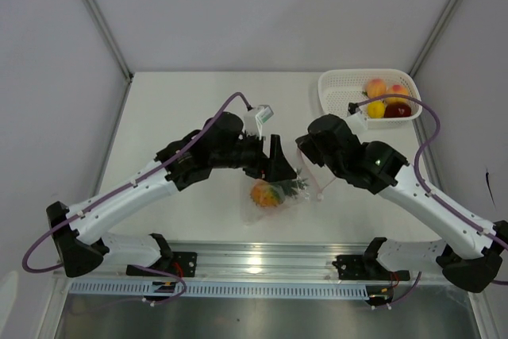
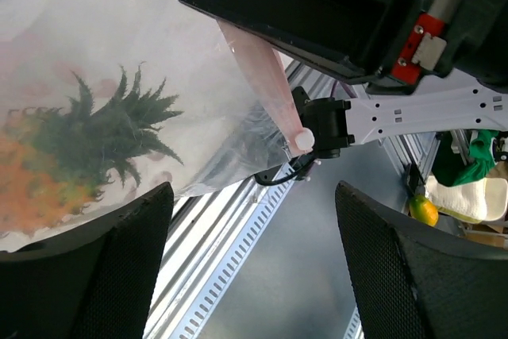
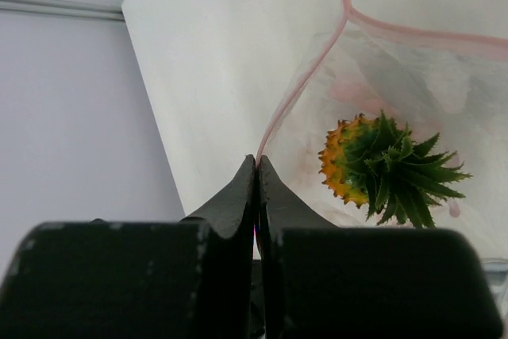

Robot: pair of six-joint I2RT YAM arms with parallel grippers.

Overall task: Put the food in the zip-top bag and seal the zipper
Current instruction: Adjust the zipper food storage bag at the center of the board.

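Right gripper (image 3: 255, 166) was pinched tight on the zip-top bag's (image 3: 397, 69) zipper (image 3: 300, 89), while the left gripper (image 2: 250, 200) sat wide open. The pineapple (image 1: 266, 194) was inside the bag at table center, and the other fruits (image 1: 386, 99) were in the basket (image 1: 333, 85) at 1 o'clock.

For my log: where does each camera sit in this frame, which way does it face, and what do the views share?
Top external: above and behind the bases, looking down on the table; both arms show, left gripper and right gripper at the zip-top bag.
Left wrist: on the left arm, looking between its open fingers toward the near rail.
Right wrist: high over the table, looking along its shut fingers, which pinch the zipper.
Shared: all three show the pineapple inside the bag.
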